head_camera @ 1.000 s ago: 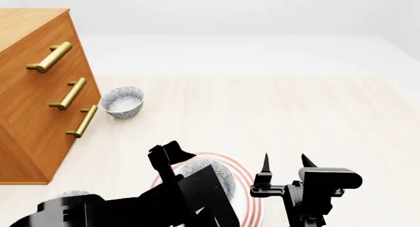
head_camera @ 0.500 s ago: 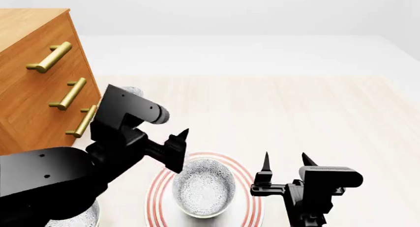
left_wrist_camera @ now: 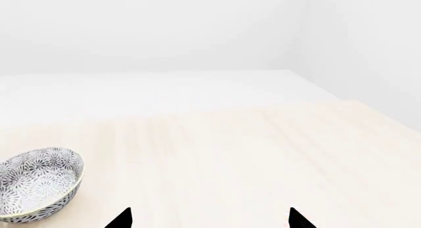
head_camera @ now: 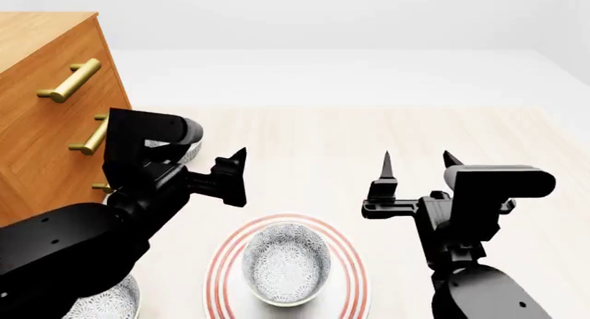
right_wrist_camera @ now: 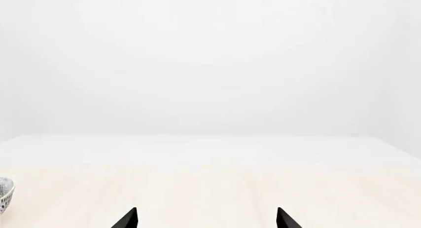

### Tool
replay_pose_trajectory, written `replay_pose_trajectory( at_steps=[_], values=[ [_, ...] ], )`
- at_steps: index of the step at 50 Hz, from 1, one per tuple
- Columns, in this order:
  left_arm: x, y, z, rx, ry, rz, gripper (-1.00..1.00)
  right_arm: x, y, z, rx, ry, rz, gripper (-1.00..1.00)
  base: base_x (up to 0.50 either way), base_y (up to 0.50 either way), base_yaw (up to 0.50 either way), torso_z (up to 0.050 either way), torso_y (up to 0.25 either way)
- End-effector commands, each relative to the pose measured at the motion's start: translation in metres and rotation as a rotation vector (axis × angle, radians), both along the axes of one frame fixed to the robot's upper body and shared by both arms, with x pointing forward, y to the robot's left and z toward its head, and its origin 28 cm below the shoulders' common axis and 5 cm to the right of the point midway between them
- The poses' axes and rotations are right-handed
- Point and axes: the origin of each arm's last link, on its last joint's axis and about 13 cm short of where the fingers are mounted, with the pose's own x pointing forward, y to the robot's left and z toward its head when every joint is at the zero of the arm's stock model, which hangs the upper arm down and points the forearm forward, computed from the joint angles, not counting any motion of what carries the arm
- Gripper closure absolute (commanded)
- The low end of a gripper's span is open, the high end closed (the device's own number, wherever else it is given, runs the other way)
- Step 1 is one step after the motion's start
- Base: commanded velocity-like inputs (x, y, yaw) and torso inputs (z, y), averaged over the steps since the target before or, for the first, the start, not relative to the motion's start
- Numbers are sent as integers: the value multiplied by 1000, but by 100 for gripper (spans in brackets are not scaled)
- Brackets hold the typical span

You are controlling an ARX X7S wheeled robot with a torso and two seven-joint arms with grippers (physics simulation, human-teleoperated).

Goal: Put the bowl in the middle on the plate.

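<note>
Bowl (head_camera: 286, 262) sits upright, roughly centred on the red-ringed plate (head_camera: 353, 277), empty inside, so by my read the placement itself is done. Left tool (head_camera: 221, 177) hangs above and to the left of the plate, holding nothing; its wrist view shows two tips set well apart (spread). Right tool (head_camera: 416, 166) hovers off to the plate's right, also spread and empty. Step in hand looks like retreat: lift the right arm while the left stays clear of the plate, so neither tip clips the bowl rim or nudges the plate. Two look-alike bowls remain on the pale wooden desk (head_camera: 479, 139): one near the wooden drawer unit (head_camera: 37, 126), mostly hidden behind the left arm in the head view but clear in the left wrist view (left_wrist_camera: 36, 183), and one at the near left edge (head_camera: 106, 305). Both seem empty.
</note>
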Motion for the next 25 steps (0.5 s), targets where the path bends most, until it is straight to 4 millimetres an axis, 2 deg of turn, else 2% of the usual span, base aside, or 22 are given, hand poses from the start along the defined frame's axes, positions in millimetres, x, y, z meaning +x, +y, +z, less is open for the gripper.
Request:
replay_pose_trajectory(
  at_steps=[1,6,25],
  values=[
    [4,-2,-1,-8,-8,7,-100,-1,1,66,-85,-118,15,-100,0,0,0,0,0],
    [3,-2,0,-8,-13,-4,-100,-4,2,75,-113,-137,21,-100,0,0,0,0,0],
    [1,-4,2,-4,-23,-17,-100,-7,2,75,-115,-139,36,-100,0,0,0,0,0]
  ],
)
